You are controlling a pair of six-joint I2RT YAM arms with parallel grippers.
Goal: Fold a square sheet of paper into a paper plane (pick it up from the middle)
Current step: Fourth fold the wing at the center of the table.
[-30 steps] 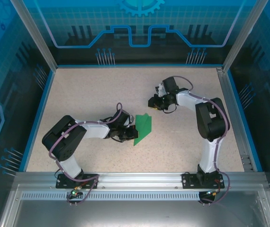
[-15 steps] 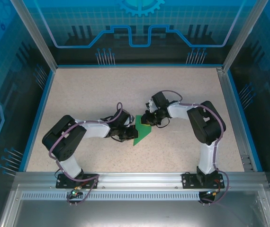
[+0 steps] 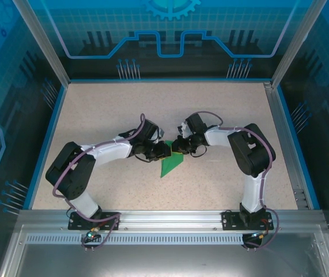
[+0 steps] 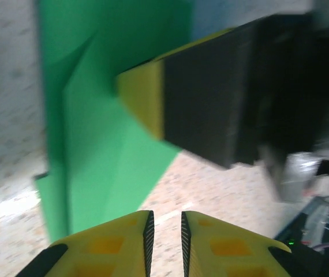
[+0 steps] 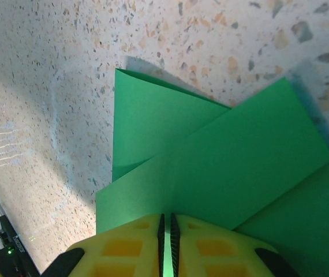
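Overhead, I see both arms meeting at the middle of the table [image 3: 107,109], with the left pincer [image 3: 163,151] and the right pincer [image 3: 178,148] just beside each other over the far end of the folded green paper [image 3: 170,165]. From up there I cannot read either pincer's gap.

The wrist cameras give me that. On the left wrist, the left pincer [image 4: 165,217] has its yellow fingers a narrow slit apart, with bare table showing through and nothing between them. Ahead of it lies the paper [image 4: 95,161], and one of the right pincer's fingers [image 4: 144,98] reaches in over it.

On the right wrist, the right pincer [image 5: 165,217] is pressed almost together on top of the paper [image 5: 210,161], with a sliver of green in the slit. I cannot tell whether a layer is nipped or simply lies underneath. This view also shows the overlapping folded layers, which the overhead view does not resolve.

The paper lies flat, its long axis running far to near. Its point faces the near edge, leaning a little to the left, and its wide end sits under the pincers.
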